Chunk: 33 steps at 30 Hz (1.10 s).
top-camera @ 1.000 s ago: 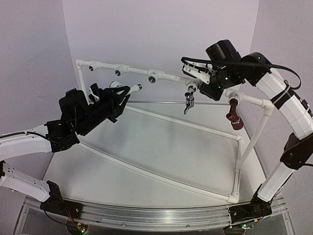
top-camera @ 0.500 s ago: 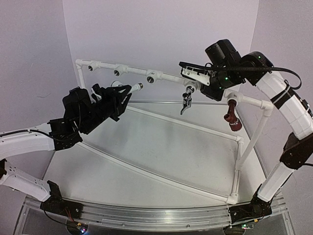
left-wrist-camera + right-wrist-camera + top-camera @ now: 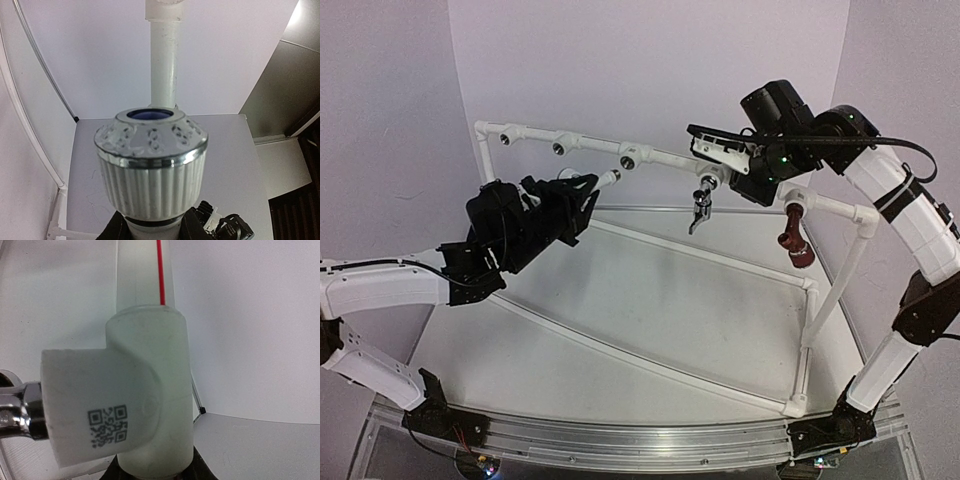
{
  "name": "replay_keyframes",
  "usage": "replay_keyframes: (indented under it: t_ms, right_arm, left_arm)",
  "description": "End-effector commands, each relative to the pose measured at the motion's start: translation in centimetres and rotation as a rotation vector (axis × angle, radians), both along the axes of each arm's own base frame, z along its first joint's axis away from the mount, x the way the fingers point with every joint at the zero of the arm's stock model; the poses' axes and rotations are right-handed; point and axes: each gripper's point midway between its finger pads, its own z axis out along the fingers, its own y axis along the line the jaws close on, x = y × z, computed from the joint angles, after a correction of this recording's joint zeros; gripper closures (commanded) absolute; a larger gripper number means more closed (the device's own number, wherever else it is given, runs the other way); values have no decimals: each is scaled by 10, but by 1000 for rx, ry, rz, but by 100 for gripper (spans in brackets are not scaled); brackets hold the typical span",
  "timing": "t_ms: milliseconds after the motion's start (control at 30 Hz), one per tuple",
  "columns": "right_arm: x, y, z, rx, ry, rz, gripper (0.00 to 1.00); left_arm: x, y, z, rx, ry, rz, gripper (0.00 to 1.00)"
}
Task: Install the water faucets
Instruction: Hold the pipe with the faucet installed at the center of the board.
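1. Since a second ago, my left tool (image 3: 582, 190) has swung right. It is pinching the white faucet (image 3: 605, 180), whose grey tip is just below the pipe rail (image 3: 590, 146).
2. Silver faucet (image 3: 701, 205) hangs from the pipe fitting (image 3: 135, 390).
3. Right tool (image 3: 713, 165) is clamped on that fitting.
4. Red-brown faucet (image 3: 797, 240) hangs at far right.

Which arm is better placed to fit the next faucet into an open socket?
Left. The left gripper holds the white faucet, tip close to the open socket; the right gripper grips the tee socket bearing the silver faucet.
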Motion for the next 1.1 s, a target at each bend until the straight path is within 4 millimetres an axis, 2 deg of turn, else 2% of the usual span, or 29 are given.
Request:
replay_keyframes:
  t_ms: [0,167,433,600,767,1067]
  right_arm:
    - [9,20,47,298,-85,-65,100]
    - [10,21,45,308,-78,-76,100]
    - [7,28,46,328,-68,-66,100]
    - [7,32,46,330,-70,-64,100]
    - [3,39,48,336,-71,-48,100]
    - [-7,50,47,340,-57,-15,100]
  left_arm:
    - [3,8,53,-132,-77,36,100]
    - [11,0,51,-154,-49,51,100]
    - [6,-1,50,-162,-50,114,100]
    - [2,-8,58,-180,-92,119,100]
    - [3,-9,62,-180,-115,153,100]
    - [5,-22,62,-188,-119,163,100]
